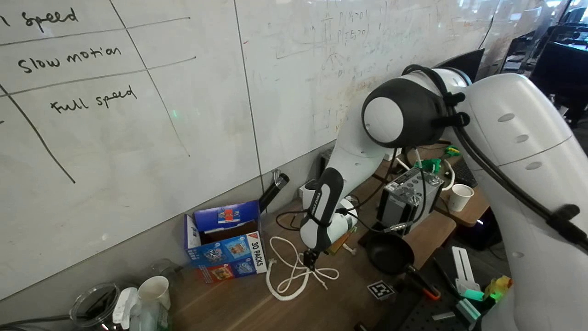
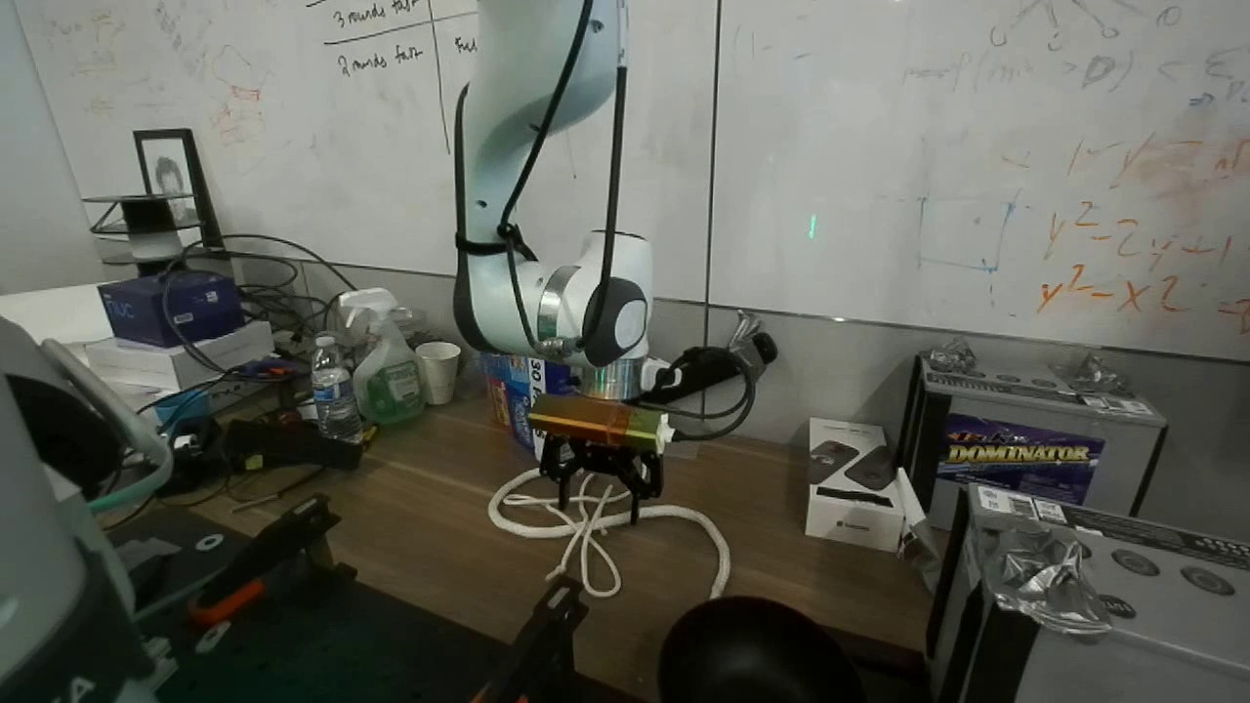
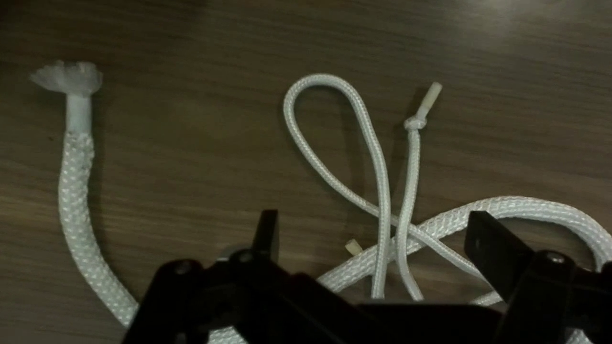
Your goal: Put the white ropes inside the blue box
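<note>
The white ropes [image 1: 285,297] lie in loose loops on the wooden table. They also show in an exterior view [image 2: 674,512] and in the wrist view [image 3: 526,206], one thick and one thin cord crossing. The blue box [image 1: 225,250] stands against the wall beside the ropes, its lid flap up and its top open. It is partly hidden behind the arm in an exterior view [image 2: 516,391]. My gripper [image 2: 599,508] points down just above the ropes, open, also seen in an exterior view [image 1: 310,262]. In the wrist view, crossing cords pass between its parted fingers [image 3: 373,229].
A whiteboard wall [image 1: 294,92] runs behind the box. A spray bottle [image 2: 389,376] and paper cup [image 2: 438,371] stand near the box. A black pan [image 1: 390,253], grey batteries [image 2: 1035,439] and a white carton [image 2: 854,483] stand beyond the ropes. A black cylinder [image 1: 273,192] leans behind the box.
</note>
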